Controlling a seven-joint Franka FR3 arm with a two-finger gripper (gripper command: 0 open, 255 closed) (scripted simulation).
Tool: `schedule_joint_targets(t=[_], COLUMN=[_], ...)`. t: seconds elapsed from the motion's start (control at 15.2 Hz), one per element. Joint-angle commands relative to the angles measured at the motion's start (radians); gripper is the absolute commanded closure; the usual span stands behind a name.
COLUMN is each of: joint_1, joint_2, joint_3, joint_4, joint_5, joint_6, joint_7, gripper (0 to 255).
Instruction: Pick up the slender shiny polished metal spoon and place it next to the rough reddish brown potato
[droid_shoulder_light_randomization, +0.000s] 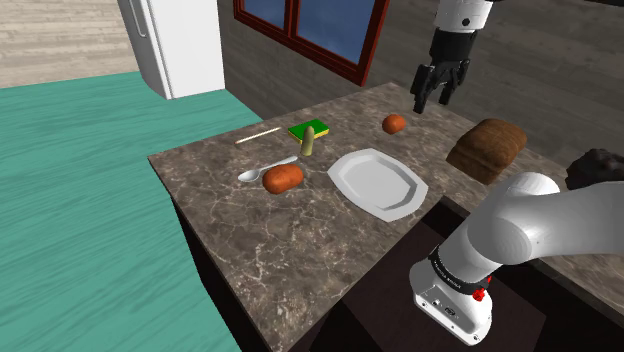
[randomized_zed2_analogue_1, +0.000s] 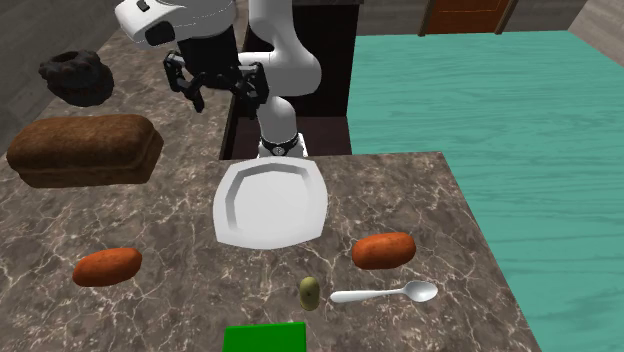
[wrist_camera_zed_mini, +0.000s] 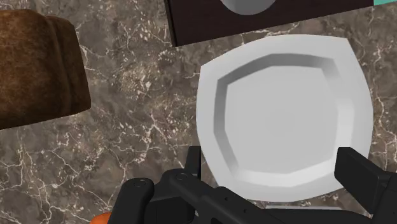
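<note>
Gripper (droid_shoulder_light_randomization: 435, 103), jaws apart and empty, hangs above the counter (droid_shoulder_light_randomization: 300, 250). Spoon (randomized_zed2_analogue_1: 385, 293) lies at the potato's (randomized_zed2_analogue_1: 383, 250) 6 o'clock.

no readable text, no legible labels, brands, numbers or signs in any view
</note>
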Motion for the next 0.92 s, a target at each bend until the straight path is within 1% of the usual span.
schedule_joint_targets(t=[0.0, 0.46, 0.86], joint_1=[0.0, 0.058, 0.104], joint_2=[0.0, 0.085, 0.208], joint_3=[0.0, 0.097, 0.181], joint_4=[0.0, -0.073, -0.086], joint_5=[0.0, 0.083, 0.132], joint_6=[0.0, 0.207, 0.389], joint_7=[0.0, 0.106, 0.192], gripper=[0, 0, 0])
